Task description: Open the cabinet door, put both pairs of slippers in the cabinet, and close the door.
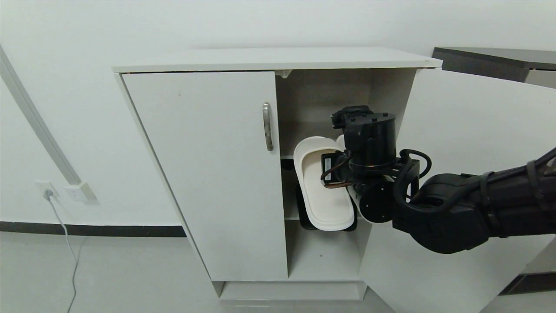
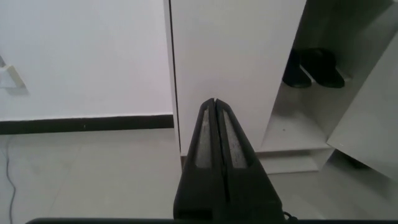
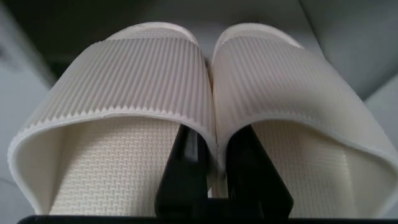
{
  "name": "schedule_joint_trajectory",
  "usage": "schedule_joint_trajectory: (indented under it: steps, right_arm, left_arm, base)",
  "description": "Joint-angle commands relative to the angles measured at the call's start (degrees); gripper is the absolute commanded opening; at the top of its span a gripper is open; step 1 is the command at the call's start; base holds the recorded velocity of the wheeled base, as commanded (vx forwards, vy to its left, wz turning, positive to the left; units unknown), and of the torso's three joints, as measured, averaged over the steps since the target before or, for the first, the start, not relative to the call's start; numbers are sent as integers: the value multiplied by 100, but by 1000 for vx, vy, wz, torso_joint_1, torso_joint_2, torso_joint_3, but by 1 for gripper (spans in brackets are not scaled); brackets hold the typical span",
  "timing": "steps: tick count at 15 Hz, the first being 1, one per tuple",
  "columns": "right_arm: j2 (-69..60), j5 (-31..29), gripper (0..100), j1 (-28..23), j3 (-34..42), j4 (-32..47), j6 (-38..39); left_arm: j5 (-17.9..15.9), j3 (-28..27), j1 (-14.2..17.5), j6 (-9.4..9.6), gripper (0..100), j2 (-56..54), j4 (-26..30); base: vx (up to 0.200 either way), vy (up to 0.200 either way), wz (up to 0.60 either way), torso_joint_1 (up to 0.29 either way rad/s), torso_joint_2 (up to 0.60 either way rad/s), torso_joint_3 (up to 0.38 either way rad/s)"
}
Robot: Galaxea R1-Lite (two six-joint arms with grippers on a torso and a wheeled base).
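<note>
Right pincer [image 3: 211, 155]: clamped on the white slippers [image 1: 323, 191], its fingers closed over the two inner strap walls where the pair meets, so both slippers hang from one grip.
Left pincer [image 2: 214, 130]: fingers pressed together with nothing between them, low and outside the cabinet [image 1: 278, 58], facing its closed left door [image 1: 204, 165].
Key relation: the white slippers are held in the right pincer, in the open right half of the cabinet. In the head view their long axis runs steeply, with one end up by the higher shelf line and the other down at the front edge of the shelf below. The right arm is the one at the opening; the left is well apart from it.
Cabinet: right door [image 1: 456, 143] swung wide open; left door shut, its handle [image 1: 267, 126] untouched.
Middle compartment: the black slippers [image 2: 314, 67] lie side by side on its shelf [image 2: 348, 81], directly behind the white pair.
Bottom compartment [image 1: 323, 256]: nothing visible in it.
Task state: one pair is stored and the second is at the opening but not set down; the door remains to be closed.
Next move, as I judge it: the white pair must tip flatter and go into a free level, since the black pair holds the shelf just behind it.
</note>
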Motion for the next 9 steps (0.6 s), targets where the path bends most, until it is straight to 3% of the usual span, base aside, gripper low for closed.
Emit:
schedule_joint_trajectory:
  steps: [1, 7, 9]
  right_arm:
    - [32, 4, 0, 0, -1, -9, -1]
    - [84, 4, 0, -35, -1, -18, 17]
    - [93, 39, 0, -79, -19, 52, 8]
  left_arm:
    - [1, 2, 4, -2, 0, 7, -1]
    - [1, -7, 4, -2, 0, 7, -1]
    - [1, -7, 4, -2, 0, 7, -1]
  base:
    - [200, 0, 0, 2, 2, 7]
    - [200, 0, 0, 1, 5, -1]
    - [0, 0, 0, 0, 0, 0]
